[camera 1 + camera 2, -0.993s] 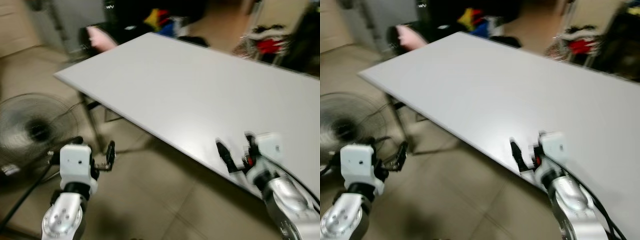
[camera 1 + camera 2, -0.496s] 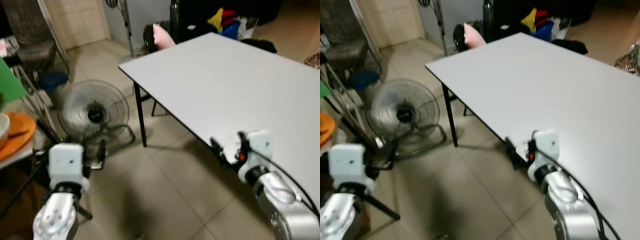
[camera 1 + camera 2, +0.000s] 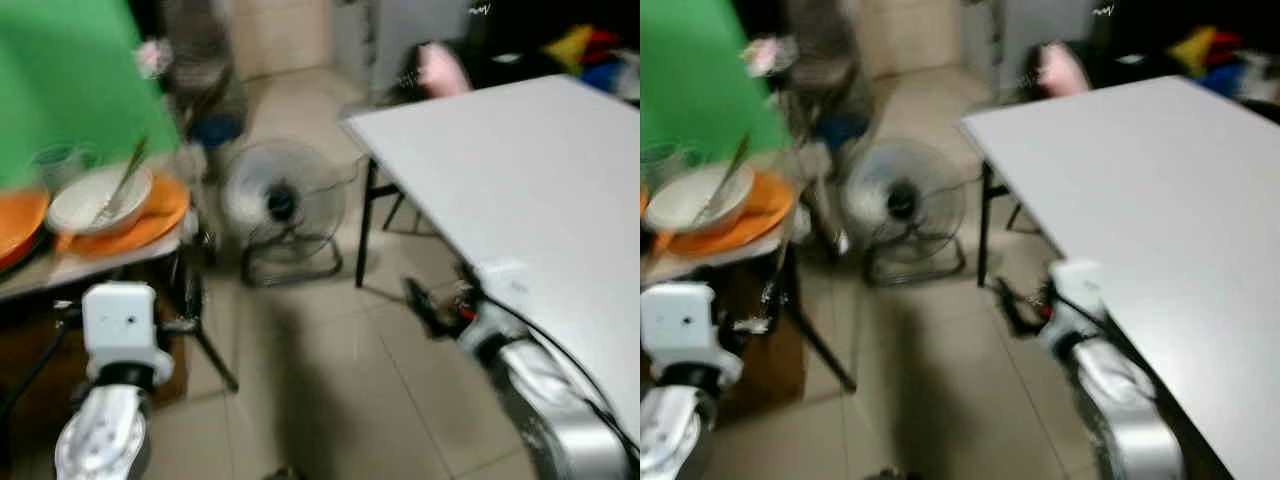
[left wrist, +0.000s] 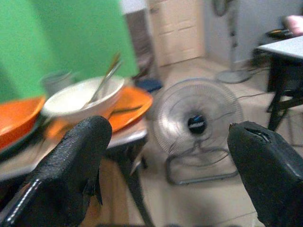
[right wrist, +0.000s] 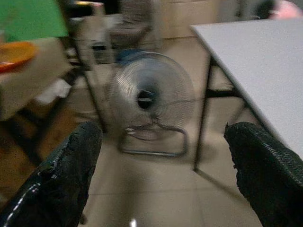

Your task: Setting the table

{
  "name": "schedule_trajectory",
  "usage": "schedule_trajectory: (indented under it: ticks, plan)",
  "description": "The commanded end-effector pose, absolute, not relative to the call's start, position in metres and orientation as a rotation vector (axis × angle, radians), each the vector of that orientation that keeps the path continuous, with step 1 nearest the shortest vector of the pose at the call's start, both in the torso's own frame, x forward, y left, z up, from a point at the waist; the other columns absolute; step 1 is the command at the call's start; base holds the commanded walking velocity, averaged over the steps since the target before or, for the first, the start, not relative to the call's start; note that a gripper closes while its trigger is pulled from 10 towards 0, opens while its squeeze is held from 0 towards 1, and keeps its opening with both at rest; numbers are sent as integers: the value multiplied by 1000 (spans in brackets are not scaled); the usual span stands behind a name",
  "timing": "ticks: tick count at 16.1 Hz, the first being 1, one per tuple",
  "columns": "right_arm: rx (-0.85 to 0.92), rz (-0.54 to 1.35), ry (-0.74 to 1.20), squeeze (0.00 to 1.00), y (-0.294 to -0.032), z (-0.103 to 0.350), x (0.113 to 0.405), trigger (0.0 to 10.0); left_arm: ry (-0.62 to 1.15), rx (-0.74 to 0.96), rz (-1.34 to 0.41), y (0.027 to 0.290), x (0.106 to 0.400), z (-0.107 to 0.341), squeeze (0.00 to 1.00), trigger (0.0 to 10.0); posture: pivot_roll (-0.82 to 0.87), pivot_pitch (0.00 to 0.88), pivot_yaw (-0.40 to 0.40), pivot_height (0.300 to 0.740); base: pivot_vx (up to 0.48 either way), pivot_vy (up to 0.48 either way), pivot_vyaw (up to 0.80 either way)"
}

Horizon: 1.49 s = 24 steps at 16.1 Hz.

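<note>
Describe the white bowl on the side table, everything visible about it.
The white bowl is round, fairly deep and plain, looking like ceramic or plastic, though the picture is blurred. It sits upright on an orange plate on the small side table. A slim utensil leans inside it, its handle slanting up past the rim. Another orange dish lies beside it. Neither gripper touches it.

White bowl [image 3: 98, 198], orange plate [image 3: 150, 222], grey table [image 3: 530, 190], green backdrop [image 3: 70, 80].
</note>
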State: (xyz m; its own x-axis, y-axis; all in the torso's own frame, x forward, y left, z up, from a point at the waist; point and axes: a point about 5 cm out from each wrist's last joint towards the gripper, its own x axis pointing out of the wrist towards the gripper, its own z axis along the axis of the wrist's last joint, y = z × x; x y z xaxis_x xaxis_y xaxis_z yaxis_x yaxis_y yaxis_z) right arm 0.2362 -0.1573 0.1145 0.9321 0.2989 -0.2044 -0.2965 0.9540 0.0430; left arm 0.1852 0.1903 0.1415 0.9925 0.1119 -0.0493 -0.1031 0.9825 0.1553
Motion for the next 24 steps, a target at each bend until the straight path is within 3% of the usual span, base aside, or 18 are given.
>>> schedule_trajectory:
  ticks: [1,7,8,20,24]
  plan:
    - [11,295,192,1000,-164,118,240,10000,54,134,108,185,187,142,0,10000,-45,0,49,740,0,0,800]
    - [83,360,159,1000,-150,125,245,10000,35,194,59,187,188,152,0,10000,-40,0,46,740,60,0,667]
    - [89,396,150,0,-145,128,246,10000,31,194,56,188,189,155,0,10000,-46,0,52,740,364,0,0]
    - [75,440,123,0,-133,130,260,10000,25,211,59,194,186,164,0,10000,-18,0,23,740,391,0,0]
    - [59,460,118,0,-128,131,267,10000,15,232,50,195,187,168,0,10000,-6,0,20,740,387,0,753]
